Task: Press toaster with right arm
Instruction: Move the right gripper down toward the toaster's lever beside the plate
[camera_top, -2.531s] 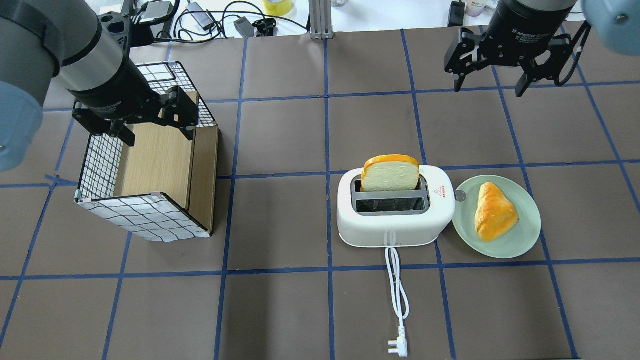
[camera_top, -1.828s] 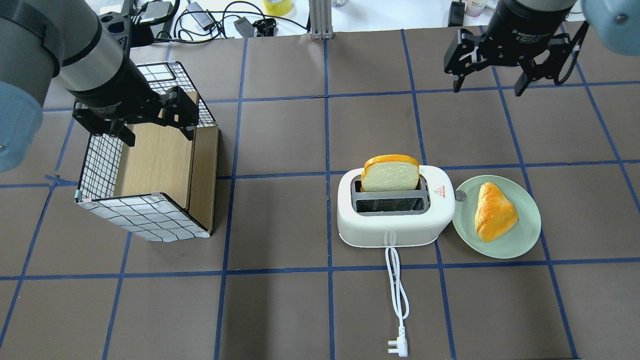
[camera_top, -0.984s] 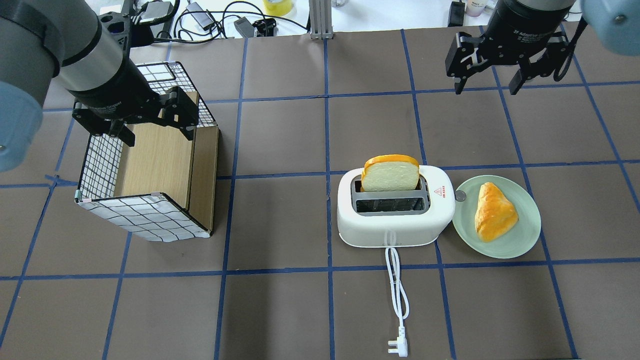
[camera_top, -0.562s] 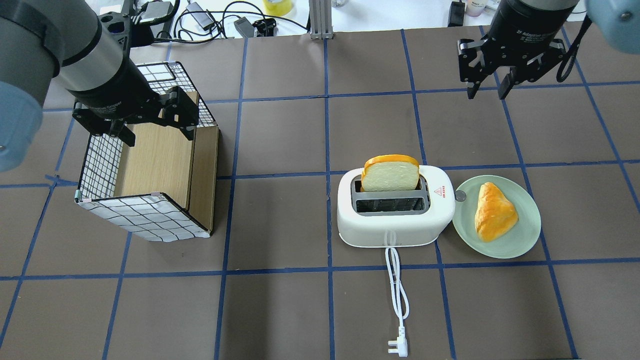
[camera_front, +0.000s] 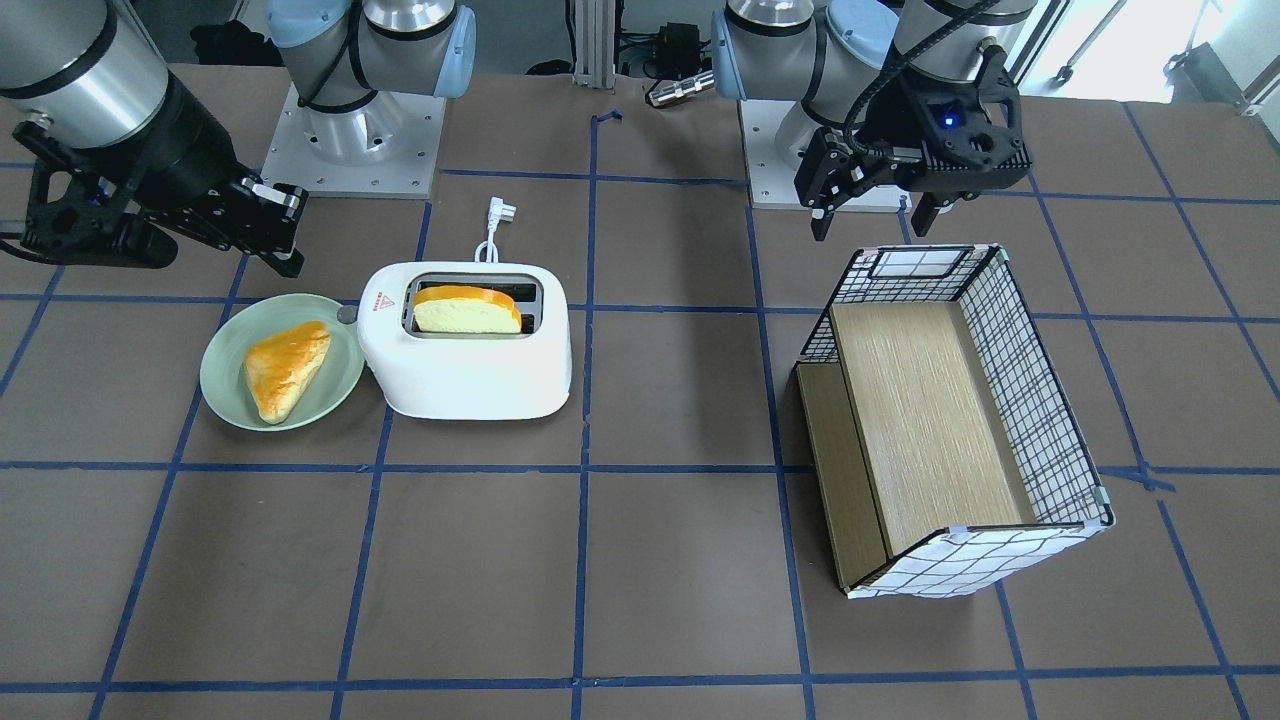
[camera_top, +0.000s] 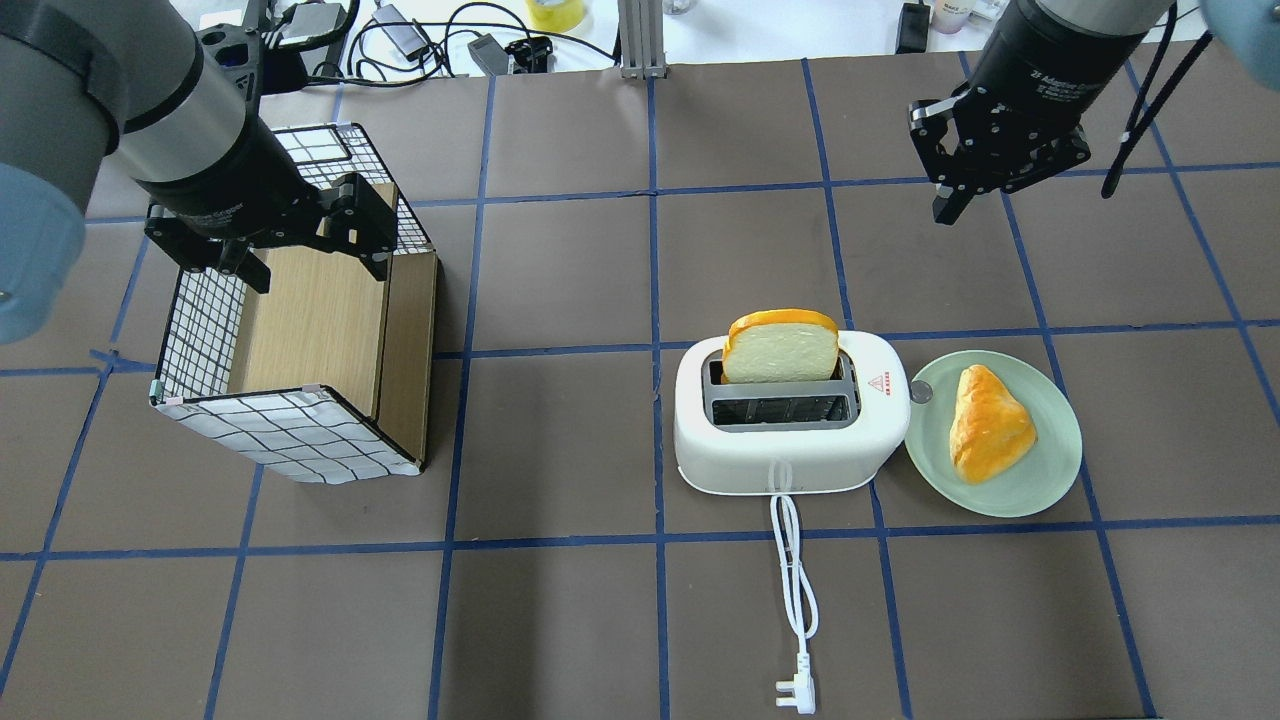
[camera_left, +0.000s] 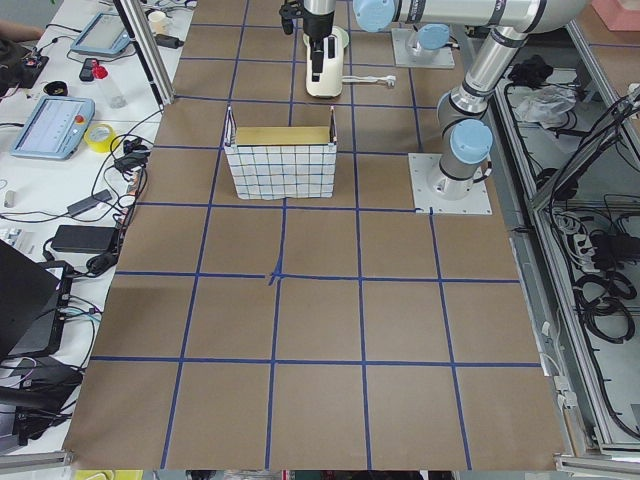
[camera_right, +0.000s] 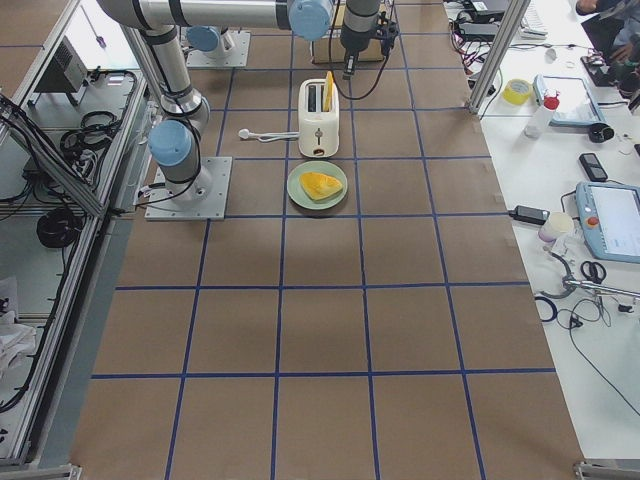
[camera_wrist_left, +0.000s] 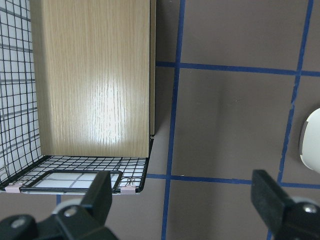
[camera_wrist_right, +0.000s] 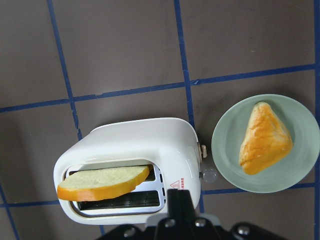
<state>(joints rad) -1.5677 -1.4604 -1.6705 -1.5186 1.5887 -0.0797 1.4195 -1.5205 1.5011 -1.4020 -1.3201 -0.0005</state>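
The white toaster stands on the table right of centre, with a bread slice upright in its far slot. Its grey end knob faces the green plate. It also shows in the front view and the right wrist view. My right gripper is shut and empty. It hangs in the air well beyond the toaster, to its far right. In the right wrist view the closed fingers sit over the toaster's sticker end. My left gripper is open and empty over the wire basket.
A pale green plate with a pastry touches the toaster's knob end. The toaster's white cord runs toward the near table edge. A wire basket with a wooden floor lies at the left.
My right gripper's fingers have closed from wide open to shut, and the gripper has turned and dropped slightly toward the toaster. The left arm, toaster and plate have not moved.
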